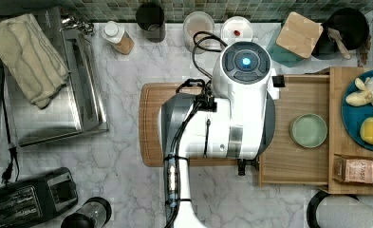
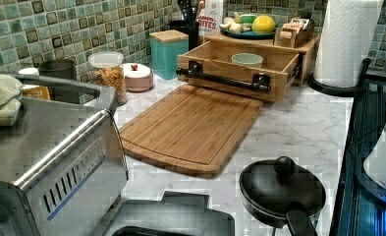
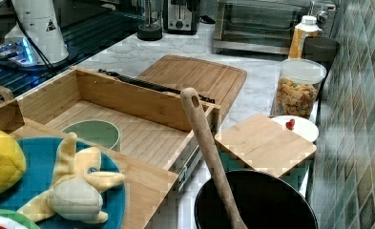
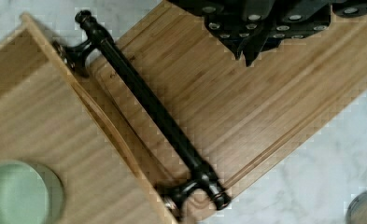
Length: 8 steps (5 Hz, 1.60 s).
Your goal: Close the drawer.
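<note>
A: Item nearest the wrist lens: pincer (image 4: 249,51), fingers close together, gripping nothing, above the cutting board (image 4: 246,116).

B: Drawer (image 1: 295,164), top view's 3 o'clock, stands open; approach step. Next: push handle (image 4: 146,105) inward.

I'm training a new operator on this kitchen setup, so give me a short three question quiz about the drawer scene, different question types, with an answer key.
1. True or false: the drawer is pulled open.
2. What sits inside the drawer? A) green bowl B) lemon C) wooden spoon
3. Fill in: the drawer's black handle hangs over the edge of the bamboo ____.

Key
1. True; its floor is exposed in the top view.
2. A, the green bowl.
3. cutting board, seen in the wrist view.
</note>
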### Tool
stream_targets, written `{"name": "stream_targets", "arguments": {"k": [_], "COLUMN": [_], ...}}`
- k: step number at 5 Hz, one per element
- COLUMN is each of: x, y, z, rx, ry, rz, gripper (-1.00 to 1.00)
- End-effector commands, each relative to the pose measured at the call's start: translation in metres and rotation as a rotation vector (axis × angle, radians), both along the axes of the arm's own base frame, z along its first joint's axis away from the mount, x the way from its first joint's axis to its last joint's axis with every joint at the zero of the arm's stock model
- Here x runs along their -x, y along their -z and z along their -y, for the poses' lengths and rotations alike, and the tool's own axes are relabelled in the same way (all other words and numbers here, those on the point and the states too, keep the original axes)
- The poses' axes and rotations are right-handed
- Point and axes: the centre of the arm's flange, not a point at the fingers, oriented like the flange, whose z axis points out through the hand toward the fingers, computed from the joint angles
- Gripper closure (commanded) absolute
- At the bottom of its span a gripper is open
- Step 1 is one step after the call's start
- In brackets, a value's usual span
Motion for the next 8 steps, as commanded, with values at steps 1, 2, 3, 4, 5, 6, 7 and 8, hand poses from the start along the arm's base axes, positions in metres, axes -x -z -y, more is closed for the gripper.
{"name": "stream_targets", "arguments": {"k": [1, 2, 3, 4, 5, 6, 7, 8], "x": [0.000, 0.005, 0.012, 0.013, 0.006, 0.010, 0.016, 0.017], "y": [0.041, 0.059, 0.080, 0.104, 0.126, 0.142, 0.155, 0.165], "z": [0.013, -0.002, -0.015, -0.025, -0.028, -0.027, -0.022, -0.018], "rx": [-0.051, 0.000, 0.004, 0.071, 0.114, 0.149, 0.172, 0.169], "ry": [-0.488, -0.534, -0.586, -0.610, -0.616, -0.621, -0.606, -0.588], "rz": [0.001, 0.007, 0.000, -0.004, -0.051, -0.015, 0.050, 0.052], "gripper": [1.00, 1.00, 1.00, 1.00, 1.00, 1.00, 1.00, 1.00]}}
